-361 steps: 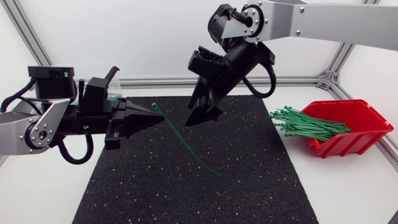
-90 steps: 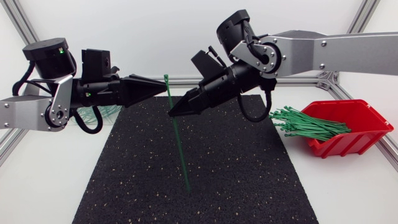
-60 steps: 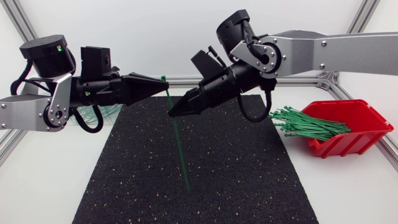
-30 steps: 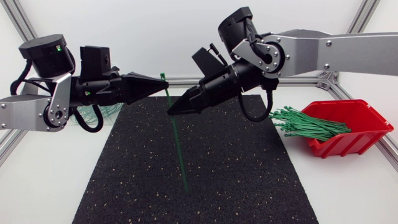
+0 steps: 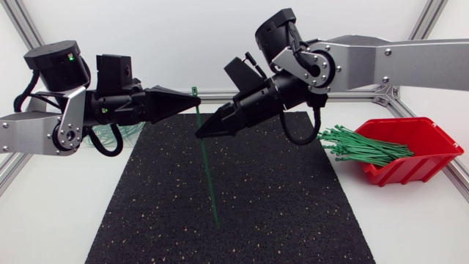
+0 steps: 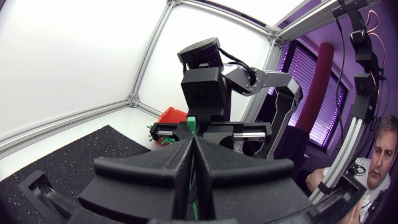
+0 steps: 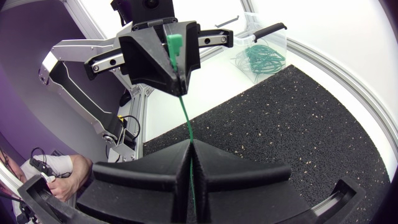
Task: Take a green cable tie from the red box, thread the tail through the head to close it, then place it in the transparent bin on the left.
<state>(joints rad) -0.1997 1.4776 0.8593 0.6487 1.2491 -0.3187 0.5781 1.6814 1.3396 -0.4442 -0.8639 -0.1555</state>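
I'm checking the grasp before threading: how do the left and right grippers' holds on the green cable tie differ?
The left gripper pinches the cable tie just under its head; the right gripper pinches it lower down. The left gripper lies nearly level, the right gripper slants downward. Both are shut on it.

Above the black mat (image 5: 293,213), the left gripper (image 5: 195,105) pinches a green cable tie (image 5: 209,183) just below its head, the strap hanging nearly upright. The right gripper (image 5: 200,134) closes on the strap just beneath. More ties spill from the red box (image 5: 421,158).
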